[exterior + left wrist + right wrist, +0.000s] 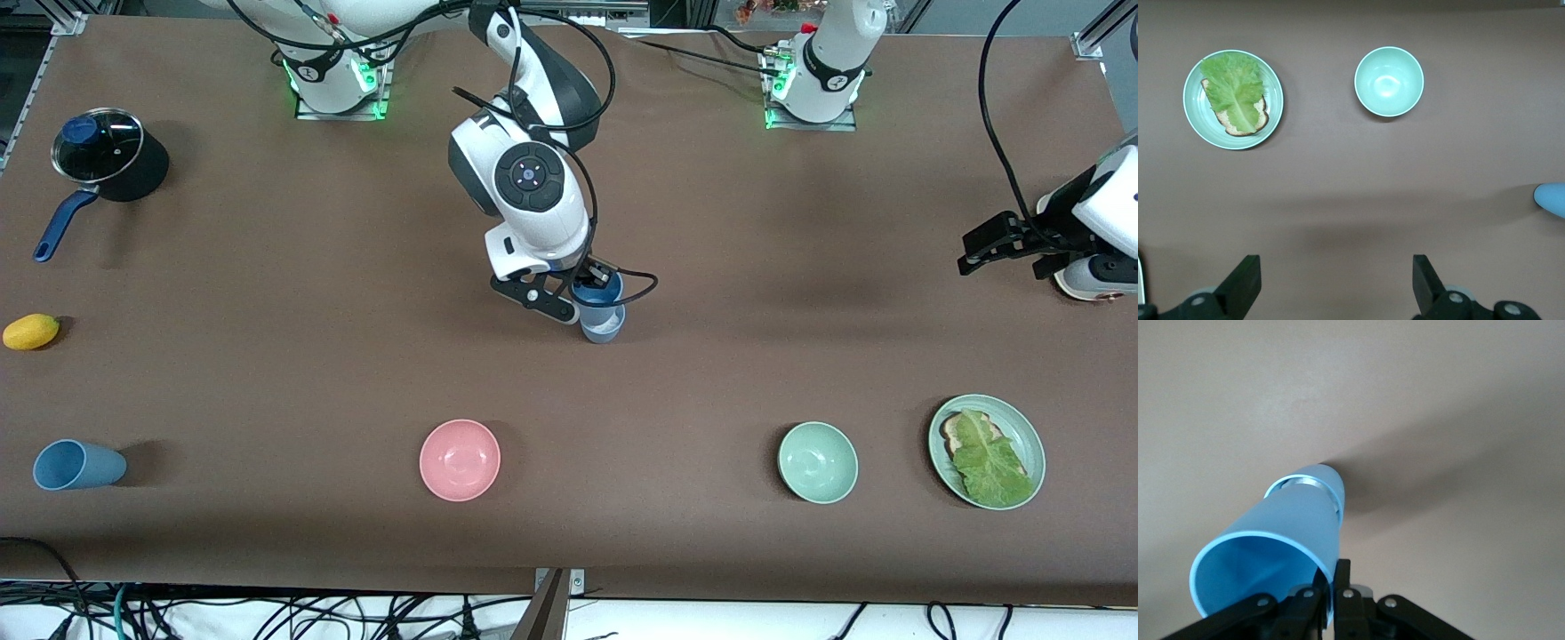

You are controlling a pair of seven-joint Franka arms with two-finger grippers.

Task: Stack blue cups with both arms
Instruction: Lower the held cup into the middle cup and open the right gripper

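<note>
In the middle of the table my right gripper [591, 286] [1334, 585] is shut on the rim of a blue cup [594, 293] [1271, 547]. That cup's base sits inside a paler grey-blue cup [604, 328] [1330, 479], which stands upright on the table. A third blue cup [76, 465] stands upright near the front camera at the right arm's end of the table. My left gripper [969, 252] [1336, 281] waits open above the left arm's end of the table, with nothing between its fingers. The paler cup's [1553, 199] edge shows in the left wrist view.
A pink bowl [460, 460], a pale green bowl [818, 462] [1389, 81] and a green plate [1029, 444] [1198, 120] with bread and lettuce stand in a row near the front camera. A lidded black pot [107, 156] and a yellow fruit [31, 331] are at the right arm's end.
</note>
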